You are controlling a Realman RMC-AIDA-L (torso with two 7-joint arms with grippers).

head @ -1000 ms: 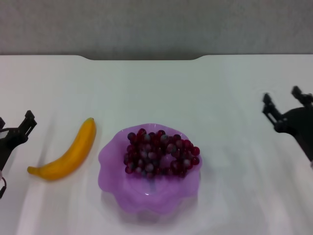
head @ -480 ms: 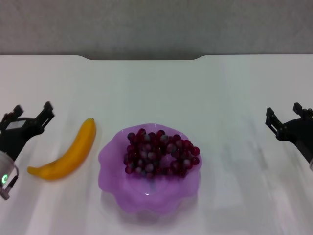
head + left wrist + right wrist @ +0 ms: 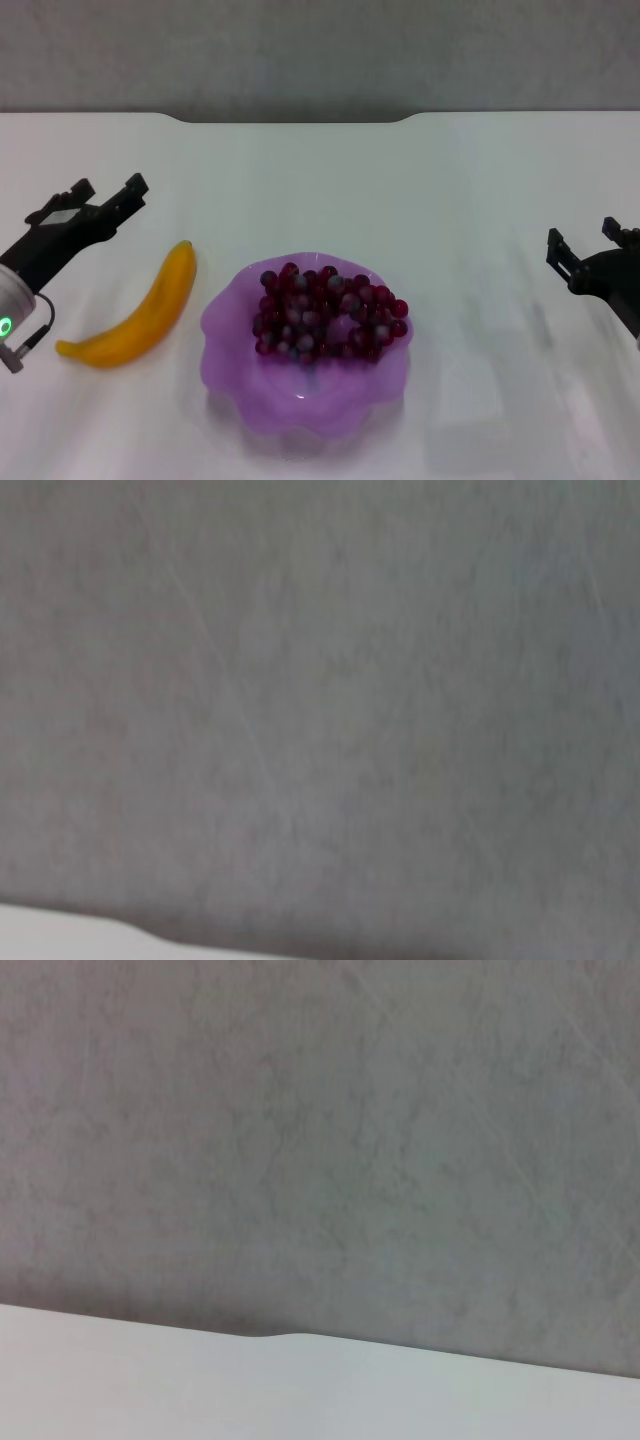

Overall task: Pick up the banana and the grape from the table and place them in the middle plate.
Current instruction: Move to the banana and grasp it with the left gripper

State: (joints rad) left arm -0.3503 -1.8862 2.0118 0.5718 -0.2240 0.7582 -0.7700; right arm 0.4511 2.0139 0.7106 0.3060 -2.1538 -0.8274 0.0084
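Observation:
The yellow banana (image 3: 140, 318) lies on the white table (image 3: 320, 180), just left of the purple scalloped plate (image 3: 305, 395). The bunch of dark red grapes (image 3: 326, 312) rests inside that plate. My left gripper (image 3: 103, 194) is open, hovering above the table up and to the left of the banana's upper end, holding nothing. At the right edge of the head view my right gripper (image 3: 585, 242) stands open and empty, well away from the plate. Both wrist views show only the grey wall and a strip of table edge.
The table's far edge (image 3: 290, 120) has a notch in the middle, with a grey wall behind it.
My left gripper has moved up and to the right, closer to the banana's upper end. The right gripper has drifted slightly down and right. Banana, grapes and plate have not moved.

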